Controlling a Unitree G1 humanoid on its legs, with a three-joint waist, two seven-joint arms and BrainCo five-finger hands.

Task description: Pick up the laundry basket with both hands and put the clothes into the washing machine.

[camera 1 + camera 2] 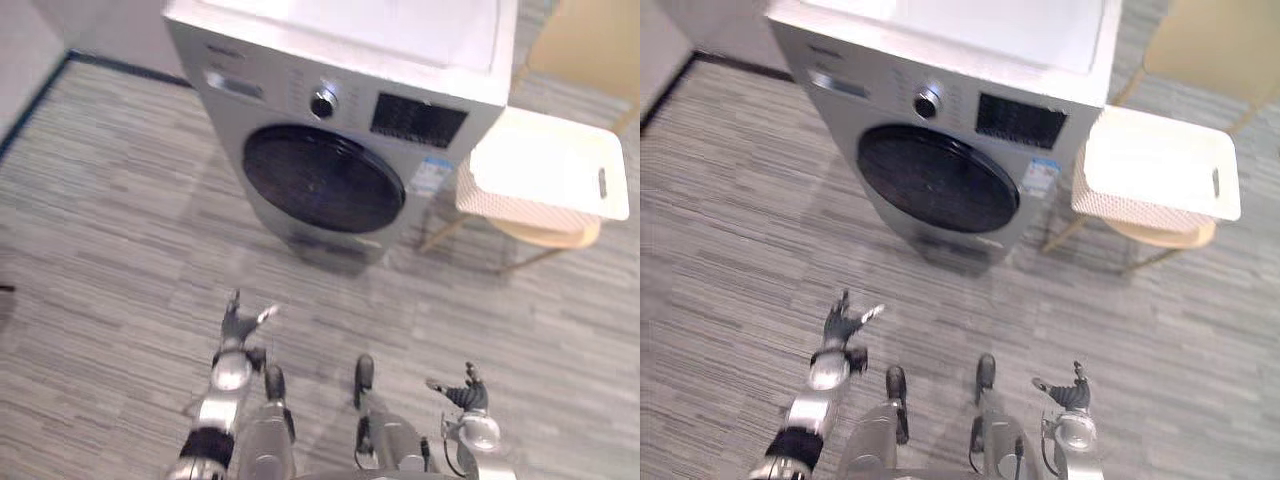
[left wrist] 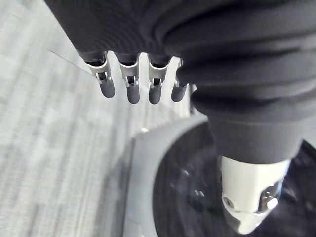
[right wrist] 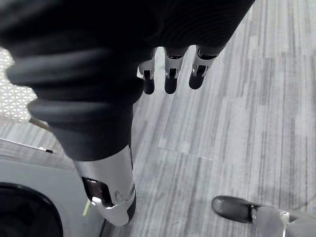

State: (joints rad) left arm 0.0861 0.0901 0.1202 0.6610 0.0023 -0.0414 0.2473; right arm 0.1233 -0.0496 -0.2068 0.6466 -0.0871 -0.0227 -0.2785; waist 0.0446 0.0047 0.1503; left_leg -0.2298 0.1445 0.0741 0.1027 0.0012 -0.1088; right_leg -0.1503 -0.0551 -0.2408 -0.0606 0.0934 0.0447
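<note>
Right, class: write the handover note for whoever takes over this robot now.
Left hand: open, empty, low before the washing machine.
Right hand: open, empty, low too.
Laundry basket sits on a wooden stool to the machine's right; contents unclear.
Door looks shut.
Done: clothes apparently loaded. Left: apparently nothing.

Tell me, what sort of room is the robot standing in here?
Probably a laundry corner, perhaps a home mock-up: a silver front-loading washing machine with its round door closed, a white laundry basket on a wooden seat beside it, and grey striped carpet underfoot.
</note>
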